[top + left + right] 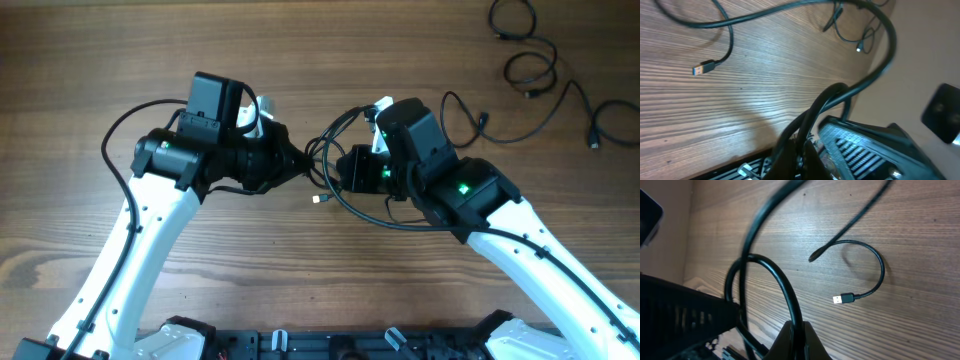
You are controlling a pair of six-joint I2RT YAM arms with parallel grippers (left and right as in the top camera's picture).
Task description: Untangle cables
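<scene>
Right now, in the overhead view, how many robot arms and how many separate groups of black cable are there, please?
Robot arms: 2, the left arm and the right arm.
Groups of black cable: 2, the tangle between the arms and the loose cables at the far right corner.
Total: 4.

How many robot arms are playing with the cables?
2. The left arm reaches in from the bottom left, the right arm from the bottom right. They meet mid-table at the tangled black cable. No others show.
</scene>
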